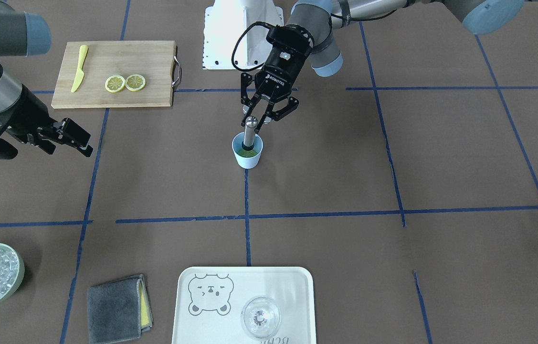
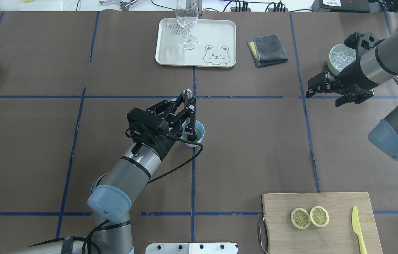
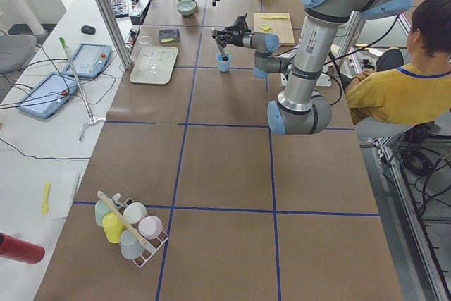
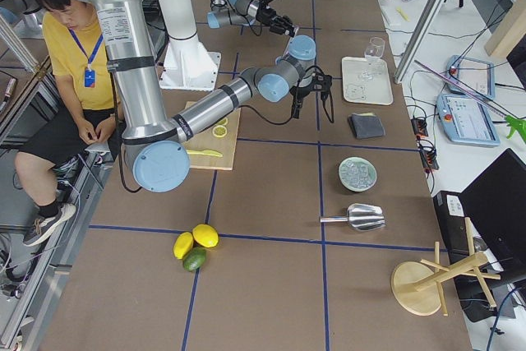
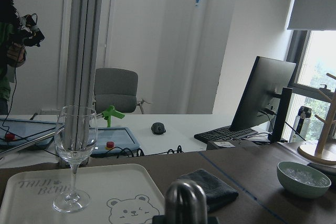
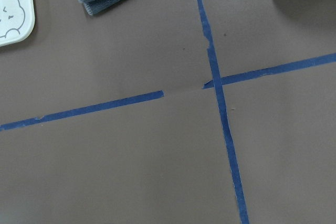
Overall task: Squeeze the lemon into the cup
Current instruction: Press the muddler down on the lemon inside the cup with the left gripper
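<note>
Exterior front-facing: left gripper [image 1: 255, 119] straddling pestle [image 1: 249, 133] top, cannot tell whether clamping; pestle standing near-upright in cup [image 1: 248, 160], lemon [image 1: 245, 153] lying at bottom, directly beneath tip. Right gripper [image 2: 322, 98] hanging spread, empty, well apart.

The lemon [image 1: 242, 154] shows only as a yellow-green patch at the bottom of the cup [image 1: 247, 161]. Its segments are too small to make out, and its middle is covered by the metal rod [image 1: 249, 130], whose black lower end shows inside. From overhead, the left hand [image 2: 187, 104] hides the cup's near rim. The left wrist view catches only the rod's blurred top, cut off at the bottom edge. The bowl of ice [image 2: 330, 63] sits partly behind the right arm.
</note>
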Controlling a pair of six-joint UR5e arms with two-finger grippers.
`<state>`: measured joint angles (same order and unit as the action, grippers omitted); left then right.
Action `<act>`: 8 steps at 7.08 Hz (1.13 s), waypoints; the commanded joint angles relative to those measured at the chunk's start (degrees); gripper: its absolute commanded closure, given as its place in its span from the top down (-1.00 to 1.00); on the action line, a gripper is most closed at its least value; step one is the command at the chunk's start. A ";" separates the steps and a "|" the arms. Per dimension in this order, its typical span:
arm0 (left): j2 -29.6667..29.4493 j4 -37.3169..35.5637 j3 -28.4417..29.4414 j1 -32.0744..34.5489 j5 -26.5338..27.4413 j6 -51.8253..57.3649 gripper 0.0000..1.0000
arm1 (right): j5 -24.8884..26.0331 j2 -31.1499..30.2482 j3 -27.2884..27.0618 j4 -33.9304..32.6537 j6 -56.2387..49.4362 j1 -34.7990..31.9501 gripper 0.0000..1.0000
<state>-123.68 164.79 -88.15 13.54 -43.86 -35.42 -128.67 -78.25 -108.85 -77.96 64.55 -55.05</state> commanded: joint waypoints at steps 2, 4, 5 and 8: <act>0.11 0.01 2.18 -1.14 0.00 0.00 -1.00 | 0.00 -0.06 -0.05 0.00 0.05 0.03 1.00; -0.15 0.10 1.84 -1.15 0.00 0.00 -1.00 | 0.00 -0.06 0.04 0.00 0.05 0.03 1.00; -0.76 0.18 0.71 -1.06 0.00 0.08 -1.00 | 0.00 -0.06 0.04 0.00 0.05 0.03 1.00; -0.86 0.53 -4.74 0.17 0.00 2.98 -1.00 | 0.00 -0.06 0.21 0.00 0.05 0.03 1.00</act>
<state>-124.48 165.15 -91.15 13.26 -43.86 -33.40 -128.61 -78.31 -108.72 -77.96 64.60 -55.02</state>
